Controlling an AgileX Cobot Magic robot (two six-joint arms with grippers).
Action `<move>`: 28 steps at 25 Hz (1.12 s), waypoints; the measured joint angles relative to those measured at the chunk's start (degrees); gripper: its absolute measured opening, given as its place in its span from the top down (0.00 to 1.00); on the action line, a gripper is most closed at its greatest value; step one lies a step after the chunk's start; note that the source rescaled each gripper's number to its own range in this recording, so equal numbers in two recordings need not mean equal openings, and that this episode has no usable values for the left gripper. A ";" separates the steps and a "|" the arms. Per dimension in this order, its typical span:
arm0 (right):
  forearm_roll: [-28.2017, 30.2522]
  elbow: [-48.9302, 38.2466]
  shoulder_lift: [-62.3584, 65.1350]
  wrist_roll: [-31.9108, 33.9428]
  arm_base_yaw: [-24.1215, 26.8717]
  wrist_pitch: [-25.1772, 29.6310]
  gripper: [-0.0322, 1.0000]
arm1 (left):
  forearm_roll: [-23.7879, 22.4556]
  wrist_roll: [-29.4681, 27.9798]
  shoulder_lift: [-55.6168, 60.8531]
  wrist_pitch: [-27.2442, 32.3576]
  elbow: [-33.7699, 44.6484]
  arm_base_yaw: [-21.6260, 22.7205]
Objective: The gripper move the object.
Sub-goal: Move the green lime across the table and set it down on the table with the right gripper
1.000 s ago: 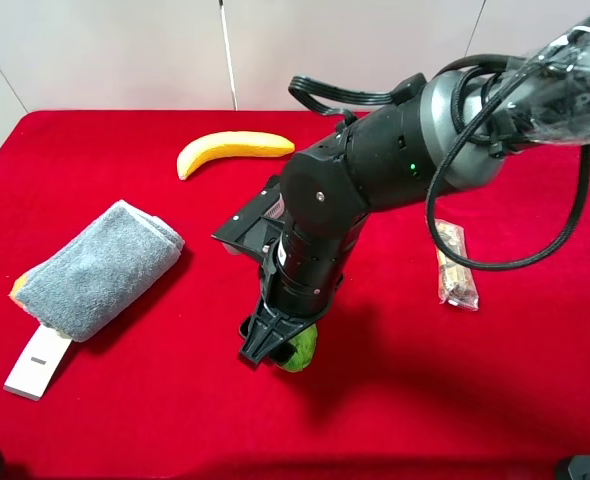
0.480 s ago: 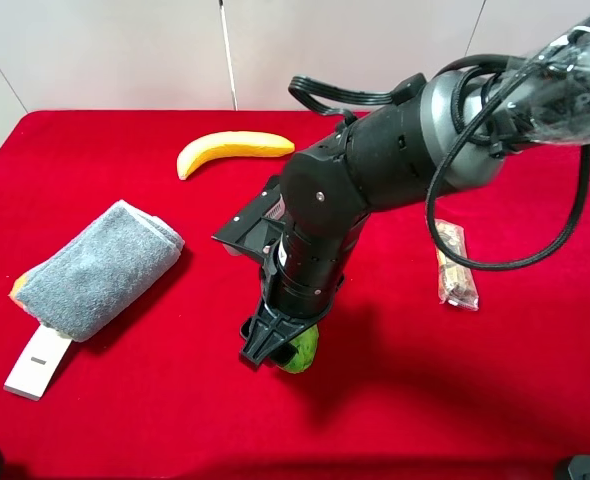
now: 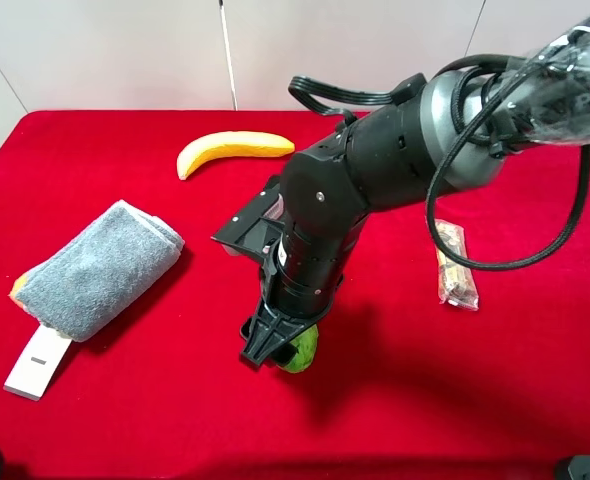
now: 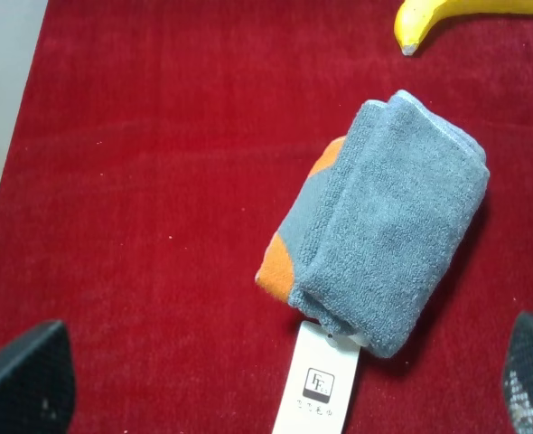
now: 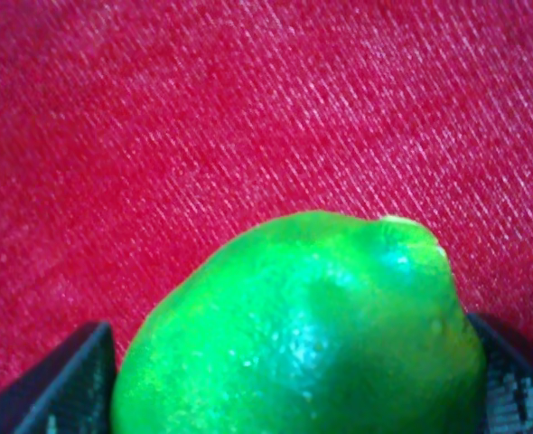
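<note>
The green fruit (image 3: 304,352) lies low at the red tablecloth, front of centre. My right gripper (image 3: 275,350) reaches across from the right and points down at it, its black fingers on either side of the fruit. In the right wrist view the fruit (image 5: 303,334) fills the gap between the two fingers (image 5: 68,380), touching both, so the gripper (image 5: 294,384) is shut on it. My left gripper (image 4: 277,371) is open and empty above the towel; only its two fingertips show in the left wrist view.
A yellow banana (image 3: 233,148) lies at the back. A folded grey towel (image 3: 100,268) with a white tag (image 3: 37,362) and something orange under it lies at the left. A wrapped snack packet (image 3: 455,265) lies at the right.
</note>
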State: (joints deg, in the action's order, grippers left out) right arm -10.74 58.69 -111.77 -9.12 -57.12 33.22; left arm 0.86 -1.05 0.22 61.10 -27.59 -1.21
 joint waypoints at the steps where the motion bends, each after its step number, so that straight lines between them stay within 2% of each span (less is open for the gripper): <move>1: 0.00 0.00 0.00 -0.68 0.00 0.00 0.97 | 0.00 0.00 0.00 0.00 0.00 0.00; 3: 0.00 0.00 0.00 -2.01 0.00 -0.03 0.96 | 0.00 0.00 0.00 0.00 0.00 0.00; 7: 0.43 0.00 0.34 -3.73 0.00 -1.07 0.80 | 0.00 0.00 0.00 0.00 0.00 0.00; 8: 0.76 0.00 0.77 -3.88 0.00 -1.39 0.70 | 0.00 0.00 0.00 0.00 0.00 0.00; 11: 1.69 0.00 2.03 -4.17 0.00 -2.32 0.23 | 0.00 0.00 0.00 0.00 0.00 0.00; 13: 2.05 0.00 2.58 -4.17 0.00 -2.58 0.08 | 0.00 0.00 0.00 0.00 0.00 0.00; 17: 2.18 0.00 2.85 -4.17 0.00 -2.58 0.00 | 0.00 0.00 0.00 0.00 0.00 0.00; 28: 3.84 0.00 8.99 -3.48 0.00 -1.87 0.00 | 0.00 0.00 0.00 0.00 0.00 0.00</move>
State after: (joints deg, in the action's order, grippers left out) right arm -6.90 58.69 -102.78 -12.60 -57.12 31.35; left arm 0.86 -1.05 0.22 61.10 -27.59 -1.21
